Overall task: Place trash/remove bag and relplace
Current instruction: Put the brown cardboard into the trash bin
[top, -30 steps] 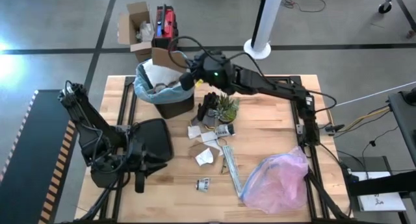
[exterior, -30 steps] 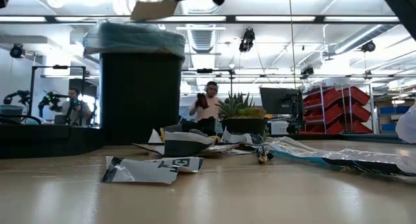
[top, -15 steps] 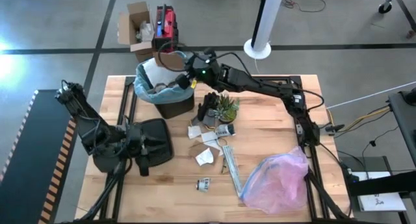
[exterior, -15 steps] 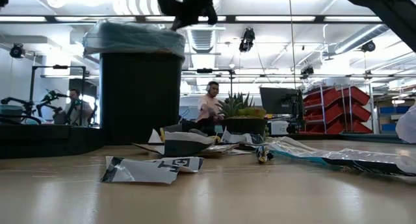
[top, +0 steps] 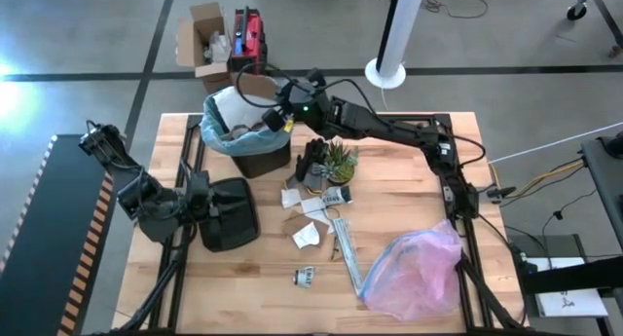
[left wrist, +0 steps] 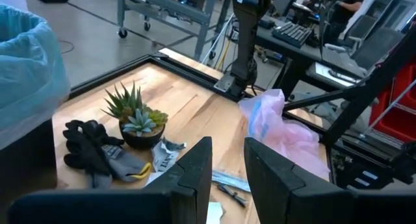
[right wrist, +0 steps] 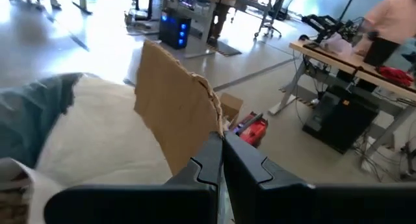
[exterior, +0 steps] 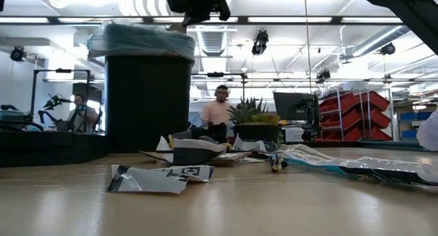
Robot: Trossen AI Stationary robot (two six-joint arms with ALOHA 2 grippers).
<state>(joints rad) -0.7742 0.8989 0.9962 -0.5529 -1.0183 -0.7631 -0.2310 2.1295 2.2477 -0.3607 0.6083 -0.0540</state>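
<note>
Trash, a brown cardboard piece [right wrist: 175, 113], is being pinched by the right pincer [top: 282, 120] over the bin [top: 243, 141]; release is being called for next.

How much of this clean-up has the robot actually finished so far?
Some paper already sits in the lined bin. In hand: the right gripper holds a brown cardboard piece above the bin. Left: scraps lie on the table by the plant, and the blue bag is not yet swapped. The left gripper waits by the table's left edge.
</note>
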